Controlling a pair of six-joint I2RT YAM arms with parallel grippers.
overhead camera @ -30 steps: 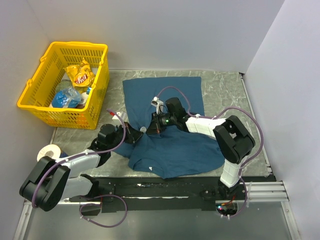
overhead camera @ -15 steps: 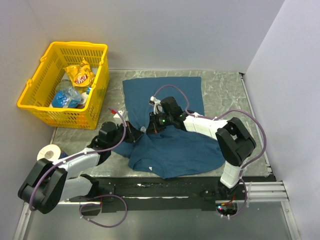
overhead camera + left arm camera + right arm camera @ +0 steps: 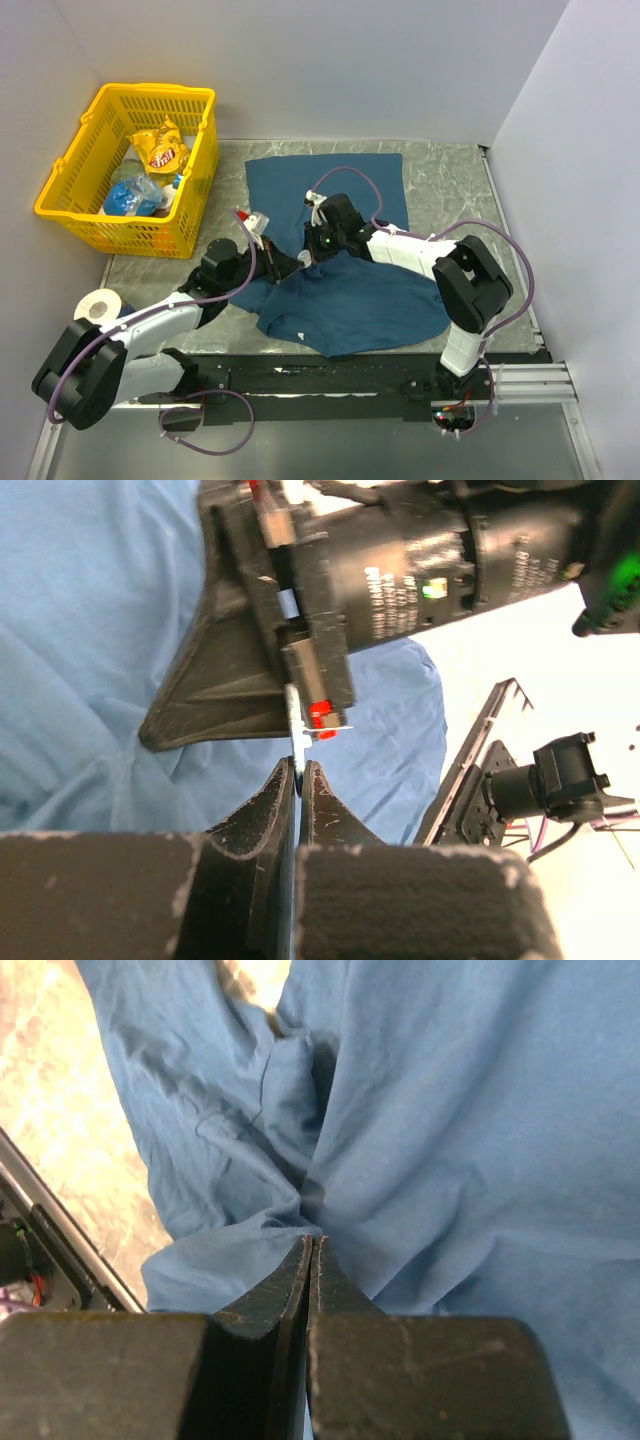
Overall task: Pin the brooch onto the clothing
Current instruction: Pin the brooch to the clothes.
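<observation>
Teal first: pinched T-shirt (image 3: 450, 1110) fold in right tool (image 3: 311, 1242), clamped silvery brooch (image 3: 295, 725) in left tool (image 3: 300, 770); hadn't pinned it yet.

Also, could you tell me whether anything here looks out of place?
Only the T-shirt: it is rumpled, not flat, with a fold bunched up where the right gripper pinches it. Nothing looks spilled or damaged.

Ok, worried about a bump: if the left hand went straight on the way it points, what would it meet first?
Probably the right hand: its body sits just past the left hand's tips, which pinch what looks like the brooch. Depth is unclear.
</observation>
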